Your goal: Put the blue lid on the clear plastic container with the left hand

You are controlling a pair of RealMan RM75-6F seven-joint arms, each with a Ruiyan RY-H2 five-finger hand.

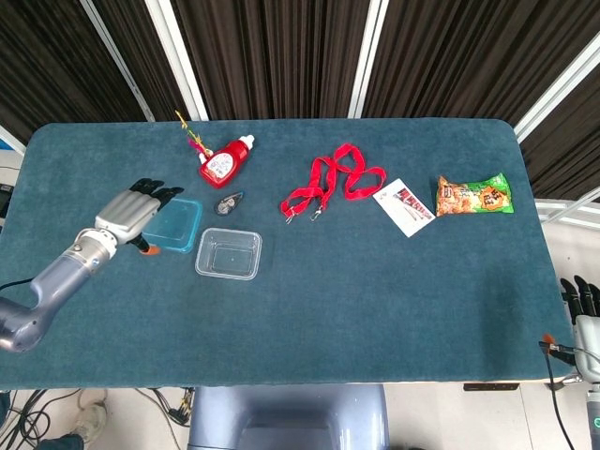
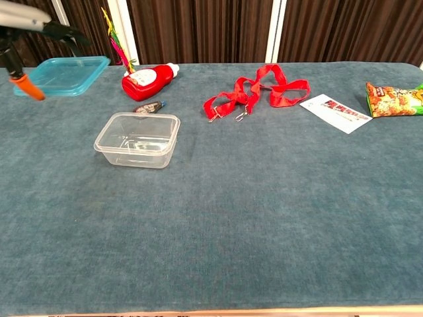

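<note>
My left hand (image 1: 129, 216) holds the blue lid (image 1: 174, 226) by its left edge, up in the air and roughly level. The chest view shows the blue lid (image 2: 66, 74) well above the table at the upper left, with my left hand (image 2: 26, 30) gripping it. The clear plastic container (image 1: 228, 254) stands open on the cloth just right of and below the lid; the chest view has the clear plastic container (image 2: 137, 139) at the left centre. My right hand (image 1: 583, 314) hangs off the table's right front corner, its fingers straight and holding nothing.
A red sauce bottle (image 1: 224, 163) and a small dark item (image 1: 228, 202) lie behind the container. A red lanyard (image 1: 335, 183), a white card (image 1: 404, 206) and a snack packet (image 1: 473, 196) lie to the right on the blue cloth (image 1: 375, 300).
</note>
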